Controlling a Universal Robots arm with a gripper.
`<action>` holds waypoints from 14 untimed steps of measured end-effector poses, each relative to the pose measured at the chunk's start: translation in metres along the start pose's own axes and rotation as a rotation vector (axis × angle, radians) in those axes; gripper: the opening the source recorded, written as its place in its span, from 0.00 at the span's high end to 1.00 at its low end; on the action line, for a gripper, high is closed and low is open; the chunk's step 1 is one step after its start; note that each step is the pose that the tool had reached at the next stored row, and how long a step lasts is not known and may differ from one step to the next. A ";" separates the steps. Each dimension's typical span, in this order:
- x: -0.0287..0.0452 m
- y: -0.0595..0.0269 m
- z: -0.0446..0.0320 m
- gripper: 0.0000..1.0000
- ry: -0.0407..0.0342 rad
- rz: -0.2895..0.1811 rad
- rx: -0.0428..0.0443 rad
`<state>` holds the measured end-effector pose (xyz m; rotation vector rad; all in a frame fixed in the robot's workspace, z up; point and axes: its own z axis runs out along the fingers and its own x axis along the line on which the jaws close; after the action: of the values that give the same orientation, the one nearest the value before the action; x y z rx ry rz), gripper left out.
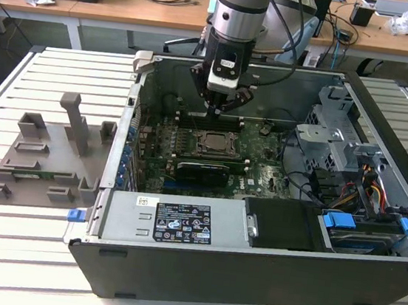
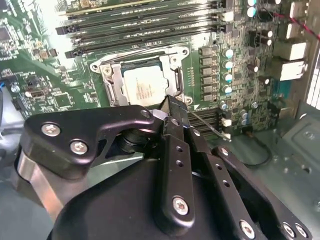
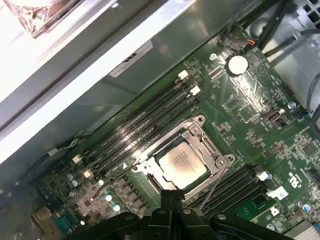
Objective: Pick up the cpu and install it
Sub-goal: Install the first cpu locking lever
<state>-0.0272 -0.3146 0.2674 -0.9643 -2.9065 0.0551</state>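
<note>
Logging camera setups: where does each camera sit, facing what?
Exterior view: off the arm, looking down into the case; arm and pincer show.
First wrist view: on the arm, facing the cpu; pincer tips show.
Second wrist view: on the arm, facing the cpu past the pincer.
Shared: both wrist views show cpu and pincer.

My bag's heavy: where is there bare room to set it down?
Bare slats lie between the tray and the camera, and beyond the tray too. Inside the case, around the end effector, it's crowded.

The tool (image 2: 174, 105) hides one socket (image 2: 112, 86) edge in the second wrist view.
</note>
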 end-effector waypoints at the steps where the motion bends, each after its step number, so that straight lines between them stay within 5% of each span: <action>1: 0.0000 0.0000 0.0000 0.89 -0.0008 -0.014 0.0009; 14: 0.0000 0.0000 0.0000 0.89 -0.0112 -0.189 0.0120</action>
<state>-0.0272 -0.3146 0.2674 -0.6854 -2.9883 0.0663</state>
